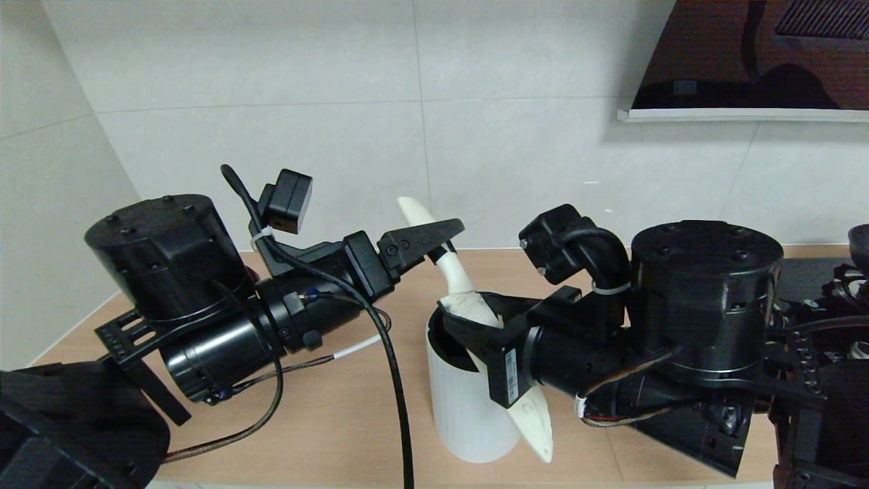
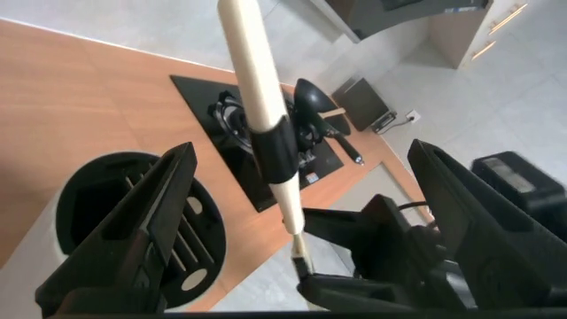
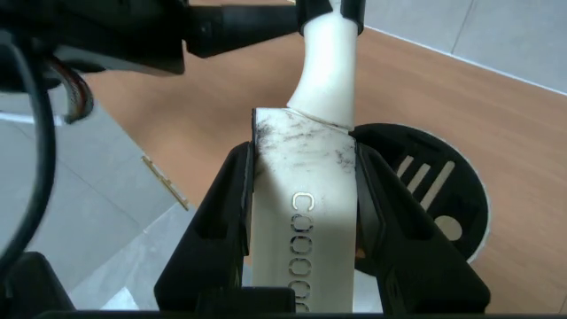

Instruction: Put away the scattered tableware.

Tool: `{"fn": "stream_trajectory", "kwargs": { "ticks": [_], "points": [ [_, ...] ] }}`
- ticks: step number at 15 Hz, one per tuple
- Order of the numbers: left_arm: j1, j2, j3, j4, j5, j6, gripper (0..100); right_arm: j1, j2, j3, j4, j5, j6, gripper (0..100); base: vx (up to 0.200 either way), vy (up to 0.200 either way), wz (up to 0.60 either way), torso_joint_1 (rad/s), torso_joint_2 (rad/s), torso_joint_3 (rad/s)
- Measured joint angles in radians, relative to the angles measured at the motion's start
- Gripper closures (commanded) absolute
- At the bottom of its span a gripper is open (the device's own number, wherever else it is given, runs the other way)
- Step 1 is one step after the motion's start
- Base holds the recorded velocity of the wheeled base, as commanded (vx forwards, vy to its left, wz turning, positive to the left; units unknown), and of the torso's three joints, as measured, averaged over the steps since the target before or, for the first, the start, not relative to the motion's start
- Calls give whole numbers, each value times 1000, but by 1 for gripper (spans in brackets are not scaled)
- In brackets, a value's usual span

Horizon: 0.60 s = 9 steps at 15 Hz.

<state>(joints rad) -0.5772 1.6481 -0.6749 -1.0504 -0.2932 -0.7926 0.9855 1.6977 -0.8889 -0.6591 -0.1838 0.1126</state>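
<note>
Starting at the left above the light wooden countertop (image 1: 326, 421): left gripper (image 1: 441, 239), pointing inward, fingers (image 2: 142, 221) spread wide on either side of the slim round shaft of a cream-white plastic spatula (image 1: 458, 278) and touching neither side of it. Held tilted in the air, slim tip up toward the tiled wall (image 1: 271, 81), broad end down toward the robot. Ringed partway along the shaft by a narrow black band (image 2: 270, 146). Just below, a white cylindrical utensil holder (image 1: 461, 414) with a black slotted insert (image 3: 434, 195), upright on the countertop, with the spatula crossing above its rim, not inside it, broad end showing in front of the holder's right flank. Clamped across the spatula's flat broad part by the right gripper (image 1: 481, 316), one finger (image 3: 221, 221) pressed to each edge. Marked on that flat face with a row of embossed characters, partly cut off and left unread, and smudged with dark scuffs at the shoulder. Stuck on the right gripper's near side, a small white barcode label (image 1: 512, 375), print too small to make out. Farther right, a black cooktop (image 2: 199, 93) let into the countertop; high on the wall above it, a dark glossy range hood (image 1: 753, 54).
</note>
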Motion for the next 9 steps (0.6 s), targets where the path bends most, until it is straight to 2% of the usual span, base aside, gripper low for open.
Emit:
{"fn": "stream_trajectory", "kwargs": {
  "ticks": [9],
  "points": [
    [-7, 27, 0, -24, 14, 2, 0, 30, 5, 7, 0, 0, 3, 100, 0, 0, 0, 0, 0, 0]
  ]
}}
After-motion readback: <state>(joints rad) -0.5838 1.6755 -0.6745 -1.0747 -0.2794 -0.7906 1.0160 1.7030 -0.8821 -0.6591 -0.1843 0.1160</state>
